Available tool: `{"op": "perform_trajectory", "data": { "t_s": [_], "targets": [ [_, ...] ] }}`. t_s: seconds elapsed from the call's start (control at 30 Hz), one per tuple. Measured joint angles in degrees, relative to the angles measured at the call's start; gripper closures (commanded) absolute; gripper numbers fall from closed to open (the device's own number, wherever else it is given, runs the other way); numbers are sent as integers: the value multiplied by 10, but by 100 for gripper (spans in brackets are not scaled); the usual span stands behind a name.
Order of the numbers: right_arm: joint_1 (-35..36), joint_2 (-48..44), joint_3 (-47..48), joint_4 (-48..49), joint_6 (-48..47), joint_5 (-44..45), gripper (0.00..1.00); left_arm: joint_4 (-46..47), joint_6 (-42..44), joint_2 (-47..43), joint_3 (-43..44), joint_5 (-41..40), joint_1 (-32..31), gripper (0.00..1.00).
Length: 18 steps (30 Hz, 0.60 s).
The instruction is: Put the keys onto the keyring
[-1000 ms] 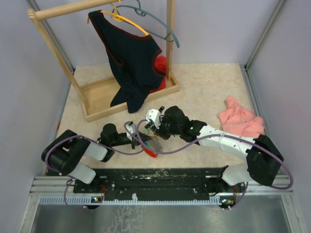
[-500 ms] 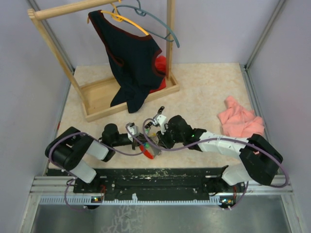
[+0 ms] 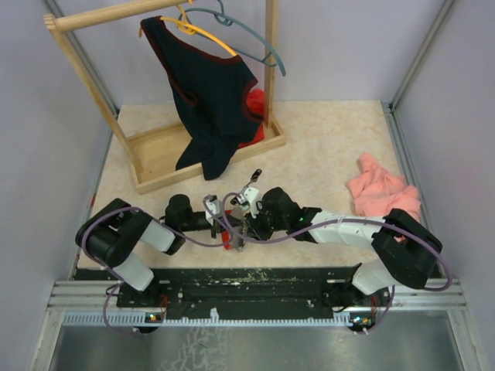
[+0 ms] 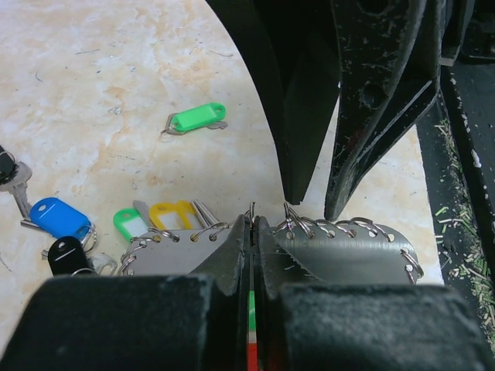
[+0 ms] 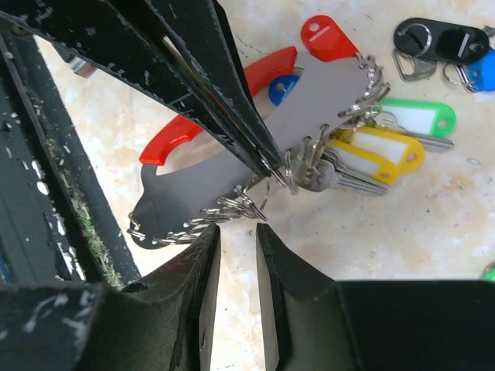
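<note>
My left pincer (image 4: 251, 226) is clamped on the keyring (image 5: 321, 104). Its long axis slants across just ahead of my right pincer (image 5: 237, 236), whose 2 fingers stand slightly apart and empty, below its wire loops (image 5: 241, 207). The keys (image 5: 375, 153) lie beyond, rightward

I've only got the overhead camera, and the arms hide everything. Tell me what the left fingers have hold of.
Observer: The left fingers are shut on the edge of the keyring, on a small wire ring.
Operator: Now give me the right fingers.
Observer: The right fingers stand slightly apart, tips at the small wire rings along that edge. Nothing is clamped between them.
Operator: Report any loose keys.
Observer: One green-tagged key lies alone on the table, away from the keyring.
</note>
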Motion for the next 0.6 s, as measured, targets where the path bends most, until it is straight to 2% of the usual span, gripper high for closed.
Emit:
{"op": "perform_trajectory", "data": {
  "t_s": [0.27,0.4,0.6],
  "targets": [
    [-53,-27,6,-75,-18,42,69,-76,13,-4,31,9,0,99],
    [-87,-22,48,-141,-23,75,69,-138,20,-4,63,9,0,99],
    [-103,22,108,-177,-37,129,69,-206,51,-20,72,2,-1,99]
  ]
}}
